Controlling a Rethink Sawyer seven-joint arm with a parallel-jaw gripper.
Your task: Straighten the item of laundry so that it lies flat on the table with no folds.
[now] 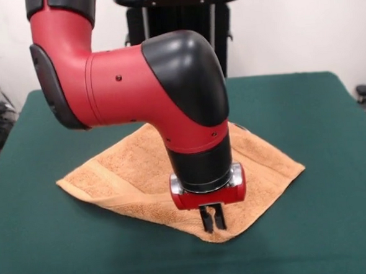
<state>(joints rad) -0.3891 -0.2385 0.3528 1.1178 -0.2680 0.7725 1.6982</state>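
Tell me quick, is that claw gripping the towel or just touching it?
Claw: nearly shut, its tips pinching a small raised bit of the orange towel near the towel's front corner.

Standing here, I can't make out a single word, number, logo or sign anywhere. The red and black arm (pixel 136 84) shows only plain casing and a few small dark screw points, with no lettering on it. The orange-tan towel (pixel 129 177), lying toward six o'clock on the green counter (pixel 306 117), shows no readable tag or print either.
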